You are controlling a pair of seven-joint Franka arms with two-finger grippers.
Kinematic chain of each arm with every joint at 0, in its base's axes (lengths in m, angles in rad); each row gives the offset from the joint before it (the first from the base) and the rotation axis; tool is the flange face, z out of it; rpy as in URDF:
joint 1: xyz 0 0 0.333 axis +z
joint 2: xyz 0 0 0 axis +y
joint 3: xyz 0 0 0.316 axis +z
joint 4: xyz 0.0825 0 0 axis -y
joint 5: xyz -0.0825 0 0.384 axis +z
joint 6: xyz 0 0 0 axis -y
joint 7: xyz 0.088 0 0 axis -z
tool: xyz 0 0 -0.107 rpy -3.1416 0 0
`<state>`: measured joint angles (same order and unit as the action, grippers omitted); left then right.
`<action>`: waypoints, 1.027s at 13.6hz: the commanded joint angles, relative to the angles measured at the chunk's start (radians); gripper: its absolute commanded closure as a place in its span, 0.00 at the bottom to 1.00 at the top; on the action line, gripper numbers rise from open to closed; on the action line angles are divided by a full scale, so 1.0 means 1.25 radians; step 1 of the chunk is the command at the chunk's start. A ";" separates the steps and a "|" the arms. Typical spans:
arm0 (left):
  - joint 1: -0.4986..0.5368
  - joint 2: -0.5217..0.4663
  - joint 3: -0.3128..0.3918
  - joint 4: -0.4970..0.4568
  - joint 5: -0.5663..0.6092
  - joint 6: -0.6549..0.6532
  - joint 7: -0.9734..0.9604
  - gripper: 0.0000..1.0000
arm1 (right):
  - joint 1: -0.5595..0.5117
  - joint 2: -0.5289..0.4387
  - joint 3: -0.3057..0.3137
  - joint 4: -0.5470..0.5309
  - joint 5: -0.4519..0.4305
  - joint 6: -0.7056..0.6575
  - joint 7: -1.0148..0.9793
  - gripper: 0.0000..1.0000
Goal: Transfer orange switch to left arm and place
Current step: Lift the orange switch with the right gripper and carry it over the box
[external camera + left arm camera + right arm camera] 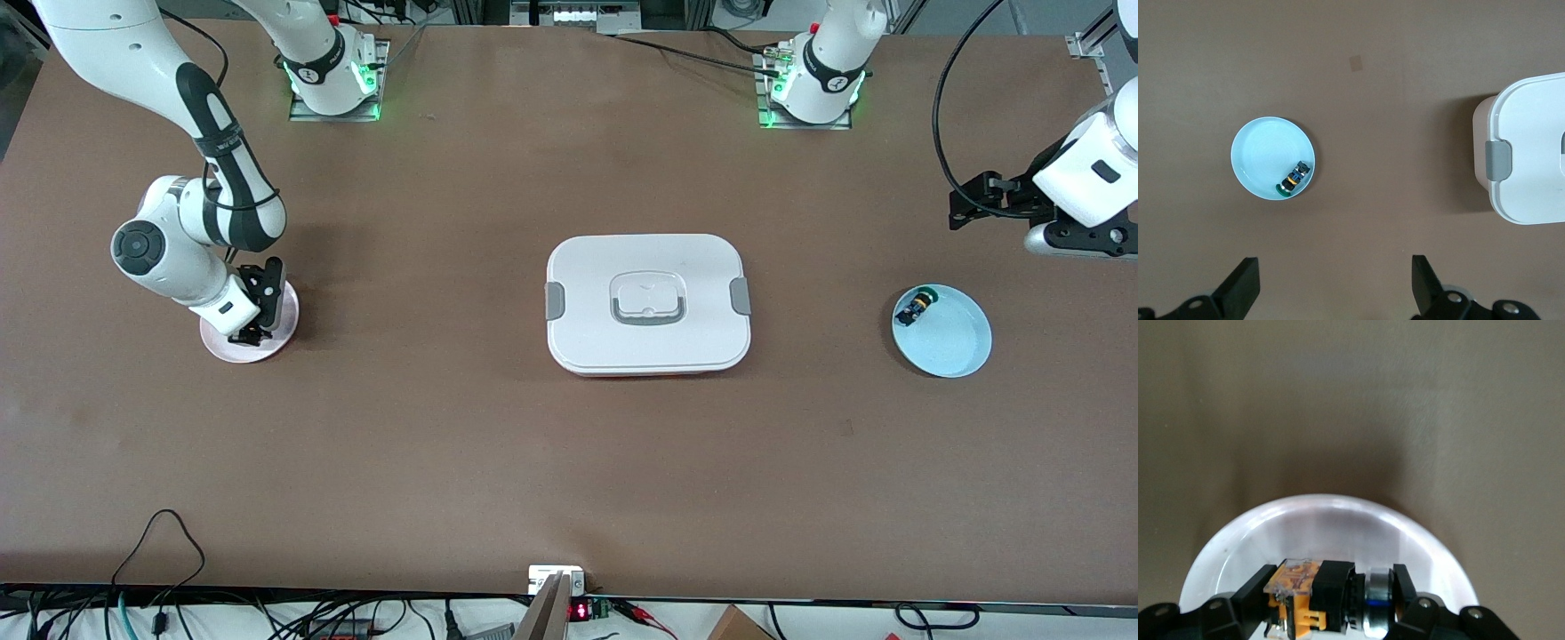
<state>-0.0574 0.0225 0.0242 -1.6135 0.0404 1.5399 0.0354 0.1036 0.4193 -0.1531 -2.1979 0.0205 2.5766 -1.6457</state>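
The orange switch (1313, 595), black with an orange and clear body and a silver ring, lies on its side in a pale pink plate (1331, 520). My right gripper (1331, 593) is shut on the switch end to end, low over the pink plate (216, 345) at the right arm's end of the table. In the front view the right gripper (251, 335) hides the switch. The white box (648, 302) with grey clips sits mid-table. My left gripper (1335, 273) hangs open and empty over bare table at the left arm's end, and the left arm waits.
A light blue plate (956, 342) at the left arm's end holds a small green-capped switch (916, 308). The left wrist view shows that blue plate (1261, 157), the green-capped switch (1295, 179) and one end of the box (1531, 147). Cables run along the table's edges.
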 commanded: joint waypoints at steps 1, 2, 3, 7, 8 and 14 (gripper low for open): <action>-0.002 0.003 -0.001 0.017 -0.008 -0.016 -0.019 0.00 | 0.001 -0.022 0.023 0.034 0.009 -0.074 -0.005 0.95; -0.007 0.004 -0.001 0.021 -0.008 -0.015 -0.020 0.00 | -0.001 -0.022 0.035 0.073 0.011 -0.135 -0.004 0.97; -0.007 0.009 -0.001 0.022 -0.008 -0.015 -0.025 0.00 | 0.001 -0.021 0.039 0.111 0.012 -0.200 0.000 0.98; -0.004 0.010 0.000 0.022 -0.009 -0.016 -0.032 0.00 | 0.018 -0.020 0.082 0.216 0.107 -0.385 0.035 1.00; -0.004 0.009 -0.001 0.022 -0.009 -0.016 -0.041 0.00 | 0.024 -0.020 0.097 0.232 0.132 -0.406 0.054 1.00; -0.009 0.009 -0.001 0.022 -0.009 -0.017 -0.052 0.00 | 0.062 -0.014 0.252 0.306 0.403 -0.444 0.169 1.00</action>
<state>-0.0622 0.0230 0.0228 -1.6133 0.0404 1.5394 -0.0148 0.1780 0.3951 0.1059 -1.8666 0.4352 2.0544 -1.4713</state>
